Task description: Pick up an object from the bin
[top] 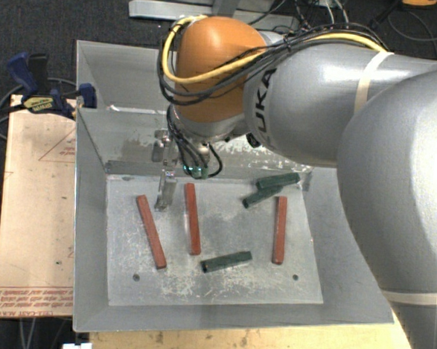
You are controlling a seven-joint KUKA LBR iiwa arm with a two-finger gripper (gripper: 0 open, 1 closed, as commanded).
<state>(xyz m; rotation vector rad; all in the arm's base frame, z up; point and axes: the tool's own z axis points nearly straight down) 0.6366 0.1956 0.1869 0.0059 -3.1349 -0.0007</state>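
Note:
My gripper (164, 191) hangs low over the back left part of the bin floor, under the arm's orange cover. It stands between the upper ends of two red sticks lying flat. The left red stick (150, 232) runs diagonally towards the front. The middle red stick (193, 220) lies almost straight, its top end just right of the gripper. I see nothing held in the gripper.
A third red stick (279, 230) lies upright in the view at the right. A short dark green stick (226, 262) rests near the front centre, and two more dark green pieces (271, 189) lie together at the back right. The arm overhangs the bin's right side.

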